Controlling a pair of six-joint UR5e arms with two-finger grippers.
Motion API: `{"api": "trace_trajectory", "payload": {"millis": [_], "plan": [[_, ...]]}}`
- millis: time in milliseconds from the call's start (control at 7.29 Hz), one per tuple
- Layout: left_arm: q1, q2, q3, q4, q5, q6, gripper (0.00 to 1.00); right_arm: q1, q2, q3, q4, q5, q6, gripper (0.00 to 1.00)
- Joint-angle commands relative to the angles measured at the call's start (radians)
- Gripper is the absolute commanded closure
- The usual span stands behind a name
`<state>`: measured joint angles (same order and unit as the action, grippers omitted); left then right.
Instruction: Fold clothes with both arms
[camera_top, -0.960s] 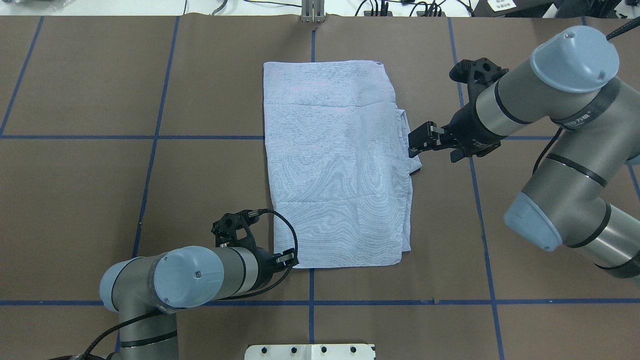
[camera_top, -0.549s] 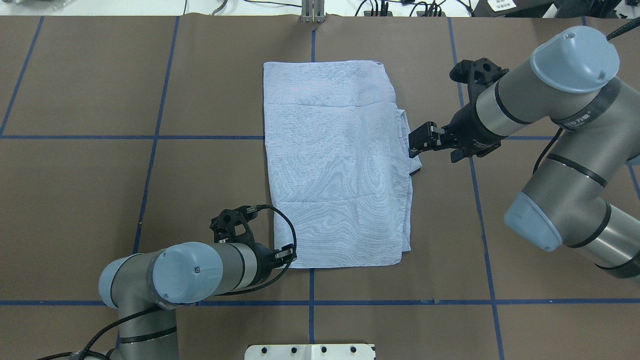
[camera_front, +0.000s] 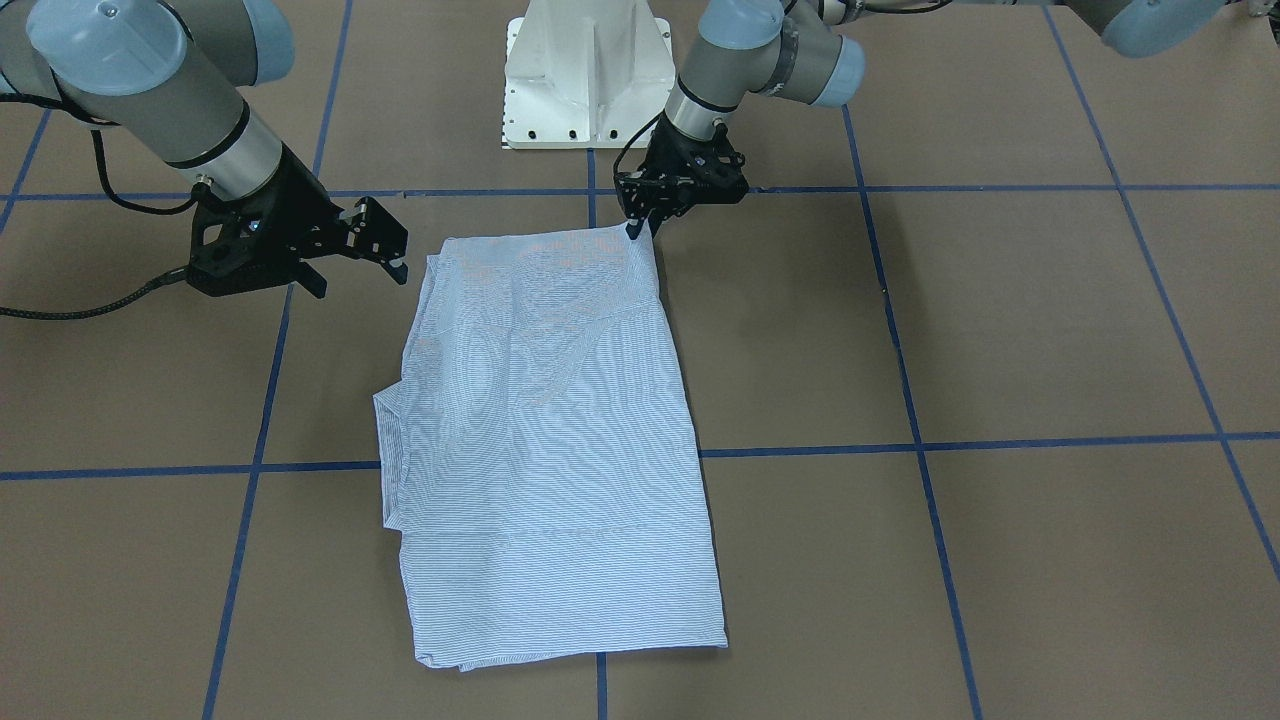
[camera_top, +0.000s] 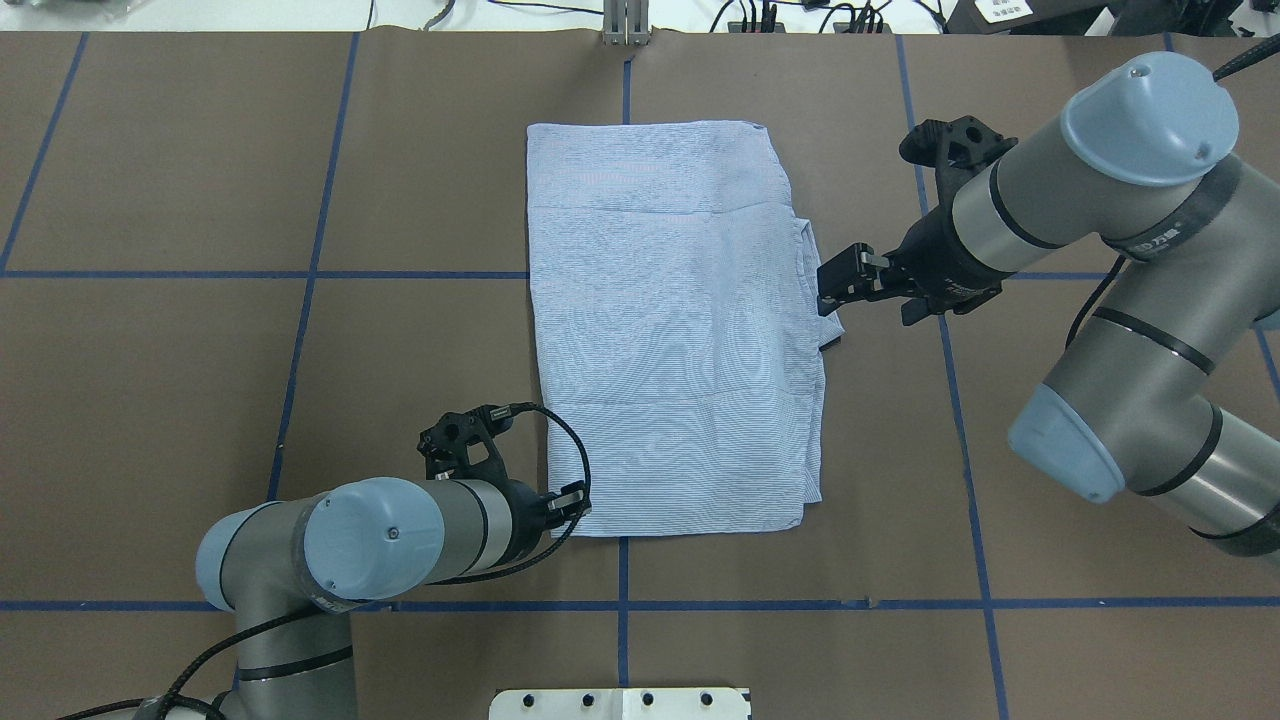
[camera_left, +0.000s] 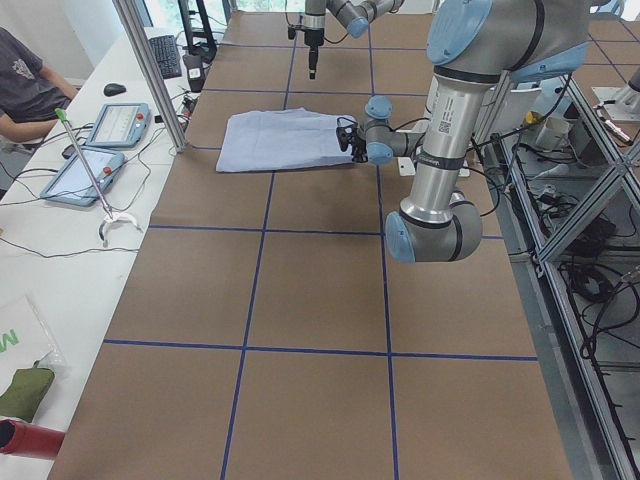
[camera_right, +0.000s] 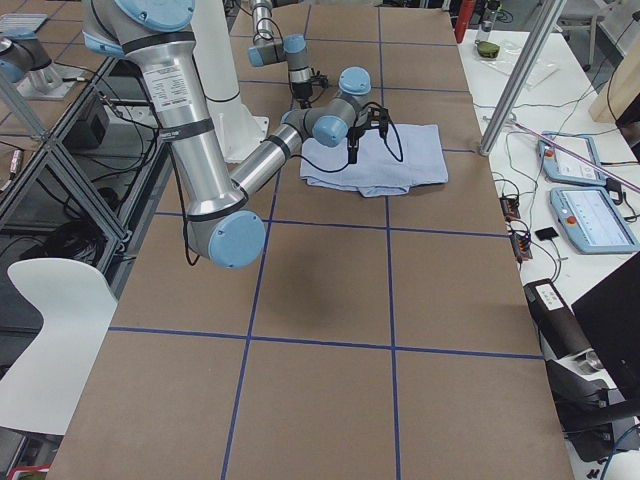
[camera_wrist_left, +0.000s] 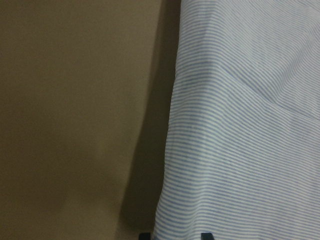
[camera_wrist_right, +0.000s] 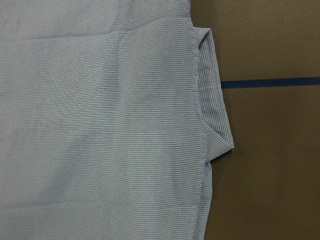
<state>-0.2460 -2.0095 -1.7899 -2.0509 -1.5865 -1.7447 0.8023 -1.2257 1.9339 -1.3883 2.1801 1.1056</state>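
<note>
Firstly, the left gripper (camera_front: 637, 230): the jaws point down and stand close together, closing on the corner of the shirt (camera_top: 670, 330) nearest the robot on its left side. In the left wrist view two dark fingertips (camera_wrist_left: 205, 236) show at the bottom edge with striped cloth between them. The cloth edge beside them throws a wide shadow on the table (camera_top: 200, 350).

Next, the right gripper (camera_top: 830, 288): the jaws stand apart with nothing between them. They sit just beside the shirt's right edge, about halfway along it, where a narrow folded flap (camera_wrist_right: 215, 100) sticks out from under the top layer. They do not touch the cloth.

From the left jaws the shirt runs away from the robot as a flat folded rectangle, light blue with fine white stripes. A crosswise crease lies near its far end. The right jaws are well apart from the left jaws, across the shirt's width and farther from the robot.

Behind the left jaws, the left arm (camera_top: 400, 540) lies low with a black cable (camera_top: 580, 450) looped beside it. The right arm (camera_top: 1050, 200) reaches in from the right. Blue tape lines (camera_top: 400, 274) cross the brown table; one passes under the shirt about level with the right jaws. The white pedestal base (camera_front: 585, 70) stands behind the left jaws.
</note>
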Motion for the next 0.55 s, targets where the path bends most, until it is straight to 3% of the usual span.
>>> {"api": "trace_trajectory", "payload": {"millis": [0,274,411], "plan": [[-0.001,-0.003,0.003,0.000,0.006,0.001,1.00,-0.002,0.000,0.000,-0.001,-0.002,0.000,0.00],[-0.003,-0.005,-0.008,0.002,0.005,0.001,1.00,-0.032,0.008,0.002,0.000,-0.025,0.107,0.00],[-0.003,-0.005,-0.008,0.002,0.005,0.001,1.00,-0.096,0.029,0.002,0.000,-0.087,0.238,0.00]]}}
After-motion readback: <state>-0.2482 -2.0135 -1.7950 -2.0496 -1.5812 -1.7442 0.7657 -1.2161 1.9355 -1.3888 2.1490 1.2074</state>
